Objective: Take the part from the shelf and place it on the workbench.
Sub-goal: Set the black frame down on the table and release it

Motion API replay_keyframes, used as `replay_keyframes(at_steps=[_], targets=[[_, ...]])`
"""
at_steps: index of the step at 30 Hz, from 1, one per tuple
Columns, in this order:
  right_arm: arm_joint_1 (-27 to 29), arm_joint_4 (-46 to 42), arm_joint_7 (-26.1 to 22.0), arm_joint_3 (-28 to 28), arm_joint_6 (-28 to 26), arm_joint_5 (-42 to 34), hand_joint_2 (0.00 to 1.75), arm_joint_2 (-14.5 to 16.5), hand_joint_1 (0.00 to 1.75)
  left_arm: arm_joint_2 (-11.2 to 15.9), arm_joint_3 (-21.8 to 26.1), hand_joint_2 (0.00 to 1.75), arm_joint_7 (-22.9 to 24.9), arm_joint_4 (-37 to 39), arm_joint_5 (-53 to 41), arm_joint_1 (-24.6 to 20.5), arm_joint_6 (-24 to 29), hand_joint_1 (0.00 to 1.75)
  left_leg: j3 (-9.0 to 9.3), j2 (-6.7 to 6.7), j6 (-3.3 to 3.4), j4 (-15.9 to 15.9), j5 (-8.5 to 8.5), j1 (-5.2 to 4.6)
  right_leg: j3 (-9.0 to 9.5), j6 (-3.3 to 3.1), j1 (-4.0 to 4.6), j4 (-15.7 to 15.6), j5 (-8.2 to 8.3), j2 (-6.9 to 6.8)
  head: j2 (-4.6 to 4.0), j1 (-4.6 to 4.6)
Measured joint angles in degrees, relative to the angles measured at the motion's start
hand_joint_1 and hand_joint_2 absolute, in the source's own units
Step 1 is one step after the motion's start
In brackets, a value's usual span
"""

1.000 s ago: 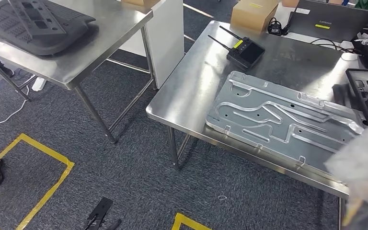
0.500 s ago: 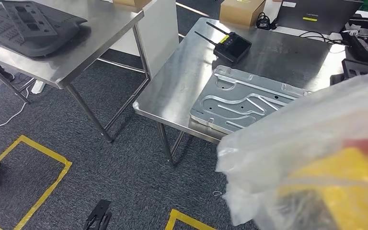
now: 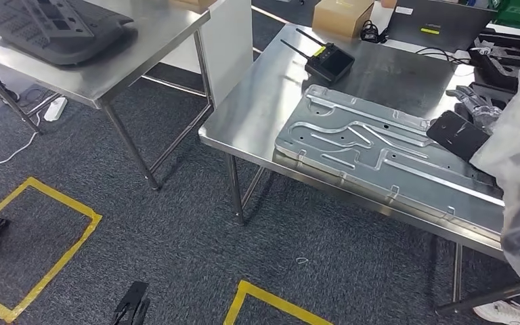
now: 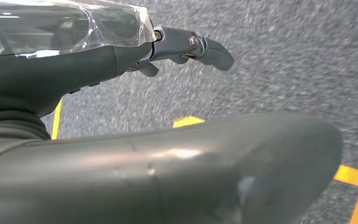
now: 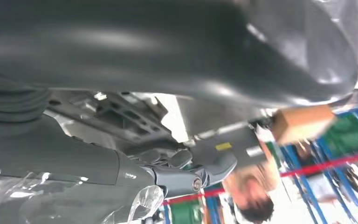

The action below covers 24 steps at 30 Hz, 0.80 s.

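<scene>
Silver part: stamped metal plate (image 3: 365, 152), taken here to be the task's thing, though that is a judgement; it lies flat on the workbench (image 3: 264, 115), along the near edge.
Long axis: runs along that near edge, from the bench's near-left corner toward the robot's right.
Right hand (image 3: 472, 101): at the plate's far right end, just over or beside its rim; contact cannot be confirmed. Fingers are spread apart and nothing shows between them and the thumb.
Left hand (image 4: 74, 74): hangs over carpet with fingers (image 4: 200, 44) extended, holding nothing.
Nearer hand: the right, by a wide margin.
Step judged: plate already set down; what remains is probably clearing the hand.
Edge caution: the plate sits close to the bench's near edge, so a sideways nudge could push it off.
Open room: bare steel behind the plate, up to the black remote (image 3: 328, 62).
Obstructions: black trays (image 3: 508, 57) and cables beyond the right hand.
Neighbouring table (image 3: 142, 47): carries a black moulded panel (image 3: 54, 27), well apart.
</scene>
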Motion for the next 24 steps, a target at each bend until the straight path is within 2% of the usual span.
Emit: replay_keyframes(at_steps=[1,2,3,4,5,6,7,8,9,10,11,12,13,14,15,16,18,19,20,21,22,24], targets=[[0.1,-1.7,0.3,-0.1,0.0,-1.2,0.0,0.2,0.0,0.0,0.1,0.0,0.0,0.0,0.0,0.1,0.0,0.0,-0.69,0.06,0.07,0.0,0.71,0.05,-0.5,0.07,0.1,4.3,-3.73,-0.01,0.0,0.04],[0.4,-3.5,0.9,-0.2,0.0,-3.2,0.0,0.5,0.0,0.0,0.2,0.0,0.0,0.0,0.0,0.1,0.0,0.0,-1.38,0.11,0.03,0.0,1.32,0.01,-0.78,0.21,0.16,8.7,-6.07,-0.01,0.0,0.08],[0.8,-5.5,1.8,-0.2,0.0,-5.8,0.0,0.8,0.0,-0.1,0.3,0.0,-0.1,0.0,0.0,0.1,0.1,0.0,-2.15,0.19,0.0,0.1,1.95,-0.06,-0.59,0.32,0.25,12.2,-6.98,-0.01,0.0,0.1],[1.4,-7.7,3.1,-0.2,-0.3,-9.2,0.0,1.4,0.0,-0.2,0.4,0.0,-0.2,0.0,0.0,0.1,0.2,0.0,-2.91,0.31,-0.04,0.2,2.53,-0.15,0.42,0.35,0.35,13.8,-6.3,-0.01,0.0,0.1],[2.1,-9.8,4.7,-0.1,-0.7,-12.4,0.0,1.9,0.0,-0.3,0.5,0.0,-0.3,0.0,0.1,0.1,0.2,0.0,-3.64,0.41,-0.09,0.2,3.06,-0.23,2.21,0.3,0.49,13.4,-4.77,-0.02,0.0,0.1],[3.2,-11.7,6.3,0.1,-1.4,-15.4,0.0,2.6,0.0,-0.3,0.5,0.0,-0.3,0.0,0.2,0.1,0.3,0.0,-4.32,0.5,-0.17,0.3,3.57,-0.29,5.04,0.16,0.64,10.8,-3.22,-0.07,0.0,0.1],[4.7,-13.7,7.7,0.4,-2.2,-18.0,0.0,3.5,0.0,-0.4,0.6,0.0,-0.4,0.0,0.2,0.1,0.4,0.0,-4.89,0.57,-0.29,0.5,4.04,-0.3,8.94,-0.13,0.85,6.2,-2.77,-0.32,0.0,0.1],[6.7,-15.6,8.4,0.9,-3.1,-19.6,0.0,4.2,0.0,-0.6,0.6,0.0,-0.4,0.0,0.3,0.1,0.5,0.0,-5.3,0.6,-0.47,0.7,4.48,-0.35,13.02,-0.49,1.14,0.6,-3.39,-0.66,0.0,0.09],[8.9,-17.2,8.6,1.6,-4.2,-20.5,0.0,5.1,0.0,-0.7,0.7,0.0,-0.4,0.0,0.3,0.1,0.7,0.0,-5.46,0.63,-0.74,0.7,4.98,-0.32,16.29,-0.94,1.44,-4.0,-4.14,-0.98,0.0,0.05],[11.2,-18.2,8.1,2.4,-5.4,-20.5,0.0,6.0,0.0,-0.8,0.8,0.0,-0.2,0.0,0.3,0.1,0.8,0.0,-5.44,0.65,-1.01,0.7,5.46,-0.22,18.45,-1.33,1.72,-7.2,-4.92,-1.24,-0.01,0.0],[13.5,-18.6,7.1,3.2,-6.8,-19.9,0.0,6.7,0.0,-1.0,0.9,0.0,-0.1,0.0,0.3,0.1,0.9,0.0,-5.38,0.62,-1.27,0.7,5.91,-0.12,19.18,-1.59,1.93,-8.5,-5.06,-1.32,-0.01,-0.04],[15.9,-17.8,5.0,4.2,-8.6,-18.5,0.0,7.4,0.0,-1.1,0.9,0.0,0.2,0.0,0.3,0.1,1.0,0.0,-5.39,0.52,-1.56,0.5,6.46,-0.04,18.92,-1.94,1.95,-8.4,-4.54,-1.31,-0.02,-0.04],[18.1,-16.3,1.8,5.6,-10.8,-17.0,0.0,8.2,0.0,-1.2,0.9,0.0,0.6,0.0,0.4,0.2,1.0,0.0,-5.73,0.39,-1.86,0.7,6.3,0.02,18.65,-2.2,1.89,-8.5,-4.07,-1.38,-0.02,0.0],[20.1,-14.3,-1.6,7.3,-12.7,-15.7,0.0,8.9,0.0,-1.3,0.9,0.0,0.8,0.0,0.4,0.4,1.1,0.0,-6.33,0.26,-2.24,1.6,5.37,0.04,18.21,-2.49,1.81,-8.6,-3.56,-1.47,-0.02,-0.03],[22.0,-12.3,-4.7,9.1,-14.5,-14.7,0.0,9.7,0.0,-1.5,1.0,0.0,1.0,0.0,0.4,0.6,1.1,0.0,-7.24,0.18,-2.7,3.4,3.46,0.16,17.56,-2.78,1.7,-8.7,-2.9,-1.59,-0.02,-0.07],[23.4,-10.6,-6.7,10.9,-15.7,-14.4,0.0,10.4,0.0,-1.5,1.0,0.0,1.2,0.0,0.4,0.8,1.1,0.0,-8.45,0.17,-3.13,6.3,0.64,0.39,16.81,-2.79,1.68,-8.6,-2.32,-1.68,-0.02,-0.15],[25.9,-8.2,-7.1,13.7,-17.1,-15.2,0.0,11.0,0.0,-1.6,1.2,0.0,1.2,0.0,0.5,0.9,1.2,0.0,-11.15,0.23,-3.79,15.0,-5.04,0.77,14.56,-2.62,1.66,-8.2,-0.94,-1.52,-0.02,-0.23],[26.6,-7.5,-6.7,14.5,-17.4,-15.6,0.0,11.1,0.0,-1.6,1.2,0.0,1.2,0.0,0.6,0.9,1.2,0.0,-11.92,0.23,-3.93,18.6,-6.36,0.85,13.16,-2.49,1.59,-8.0,-0.16,-1.22,-0.02,-0.24],[26.9,-6.9,-6.3,15.0,-17.6,-15.9,0.0,11.2,0.0,-1.7,1.3,0.0,1.2,0.0,0.7,0.9,1.2,0.0,-11.84,0.22,-4.01,20.6,-6.36,0.91,11.66,-2.42,1.47,-7.8,0.67,-0.77,-0.02,-0.24],[26.6,-6.8,-6.2,15.1,-17.7,-15.9,0.0,11.2,0.0,-1.7,1.3,0.0,1.2,0.0,0.7,0.8,1.2,0.0,-10.55,0.16,-3.94,20.1,-4.97,0.94,10.26,-2.32,1.34,-7.7,1.47,-0.04,-0.02,-0.24],[25.4,-6.8,-6.2,15.1,-17.7,-15.9,0.0,11.2,0.0,-1.7,1.3,0.0,1.2,0.0,0.7,0.8,1.2,0.0,-8.01,-0.26,-3.64,17.2,-3.28,0.97,8.93,-2.13,1.16,-7.6,2.29,0.9,-0.02,-0.24],[22.7,-6.8,-6.2,15.1,-17.7,-15.9,0.0,11.2,0.0,-1.7,1.3,0.0,1.2,0.0,0.7,0.5,1.2,0.0,-1.7,-2.28,-2.64,9.1,-1.67,0.96,7.08,-1.66,0.54,-7.6,3.63,2.68,-0.02,-0.24]])
